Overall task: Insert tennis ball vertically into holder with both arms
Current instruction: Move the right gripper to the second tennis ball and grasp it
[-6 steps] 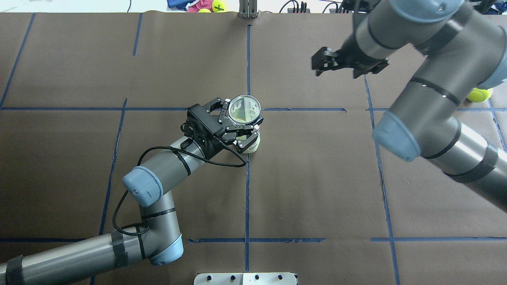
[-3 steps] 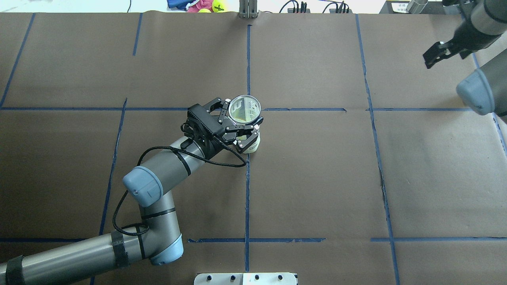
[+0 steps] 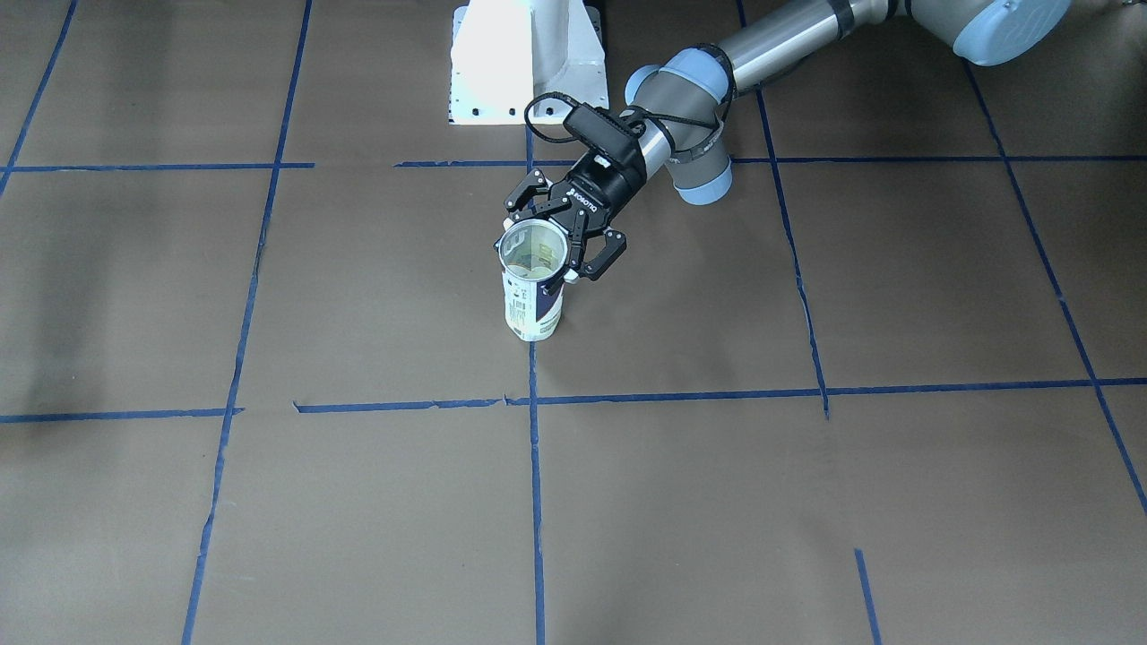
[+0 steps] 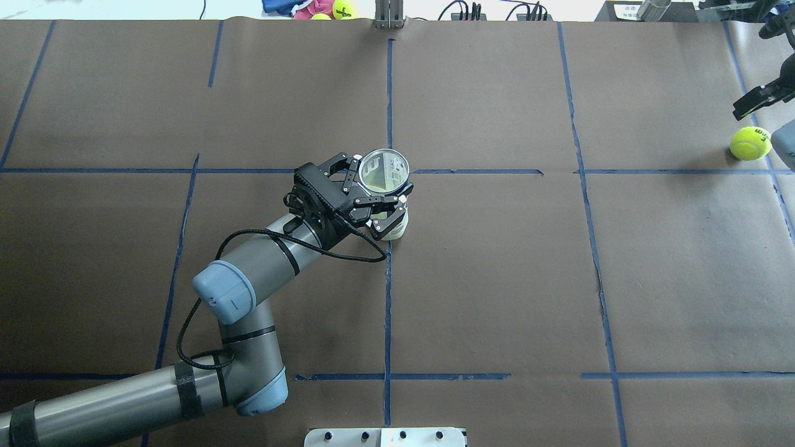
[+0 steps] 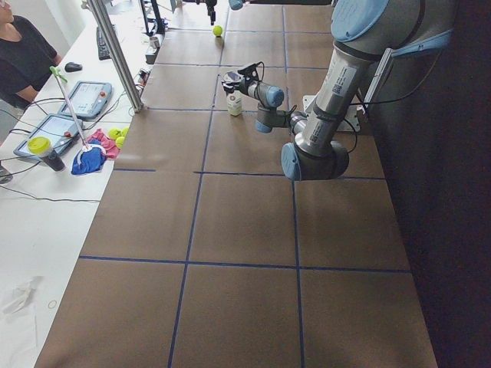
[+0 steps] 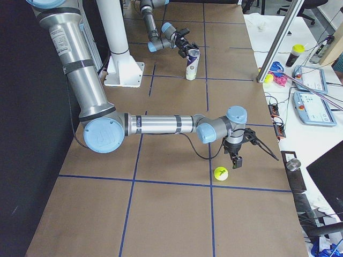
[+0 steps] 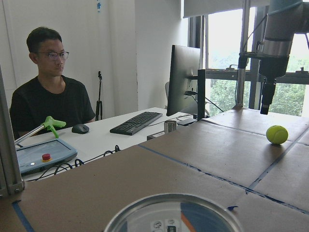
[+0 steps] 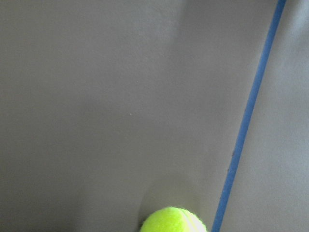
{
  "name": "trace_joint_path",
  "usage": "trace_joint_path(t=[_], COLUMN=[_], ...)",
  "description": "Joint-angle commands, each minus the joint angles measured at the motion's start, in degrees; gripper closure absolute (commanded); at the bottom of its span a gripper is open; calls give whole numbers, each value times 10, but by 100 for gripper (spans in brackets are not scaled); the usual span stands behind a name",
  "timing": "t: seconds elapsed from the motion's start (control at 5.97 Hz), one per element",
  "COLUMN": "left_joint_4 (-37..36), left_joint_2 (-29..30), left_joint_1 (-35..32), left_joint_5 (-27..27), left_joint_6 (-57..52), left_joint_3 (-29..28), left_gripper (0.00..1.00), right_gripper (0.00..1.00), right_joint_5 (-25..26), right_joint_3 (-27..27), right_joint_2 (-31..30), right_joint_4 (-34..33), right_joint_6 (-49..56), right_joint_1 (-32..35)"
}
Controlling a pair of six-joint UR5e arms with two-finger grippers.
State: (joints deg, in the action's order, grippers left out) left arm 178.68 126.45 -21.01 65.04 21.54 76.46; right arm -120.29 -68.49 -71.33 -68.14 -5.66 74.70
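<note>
The holder, a clear can with a navy and white label, stands upright at the table's centre; it also shows in the front view. My left gripper is shut on its upper part from the side, as the front view shows. The yellow-green tennis ball lies on the table at the far right, also in the exterior right view, the left wrist view and the right wrist view. My right gripper hangs open just above and beside the ball, fingers pointing down.
The white pedestal base stands in front of the can. A metal post, spare balls and a cloth sit past the table's far edge. An operator sits at a desk beyond it. The ball lies close to the table's right edge.
My right arm has swung from the far middle-right out to the table's right edge, uncovering the ball, and now hangs over it. The left gripper and the can have not moved.
</note>
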Motion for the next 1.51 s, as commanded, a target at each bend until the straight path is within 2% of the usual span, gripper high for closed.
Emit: trace_joint_path(t=[0.0,1.0,1.34], left_joint_4=[0,-1,-1], left_joint_2=[0,0,0], left_joint_1=[0,0,0], left_joint_5=[0,0,0], left_joint_6=[0,0,0], left_joint_3=[-1,0,0], left_gripper=[18,17,17], right_gripper=[1,1,2], right_joint_5=[-2,3,36], right_joint_3=[30,48,61], right_joint_2=[-19,-8,-6], right_joint_4=[20,21,31], right_joint_6=[6,5,7], right_joint_1=[0,-44,-50])
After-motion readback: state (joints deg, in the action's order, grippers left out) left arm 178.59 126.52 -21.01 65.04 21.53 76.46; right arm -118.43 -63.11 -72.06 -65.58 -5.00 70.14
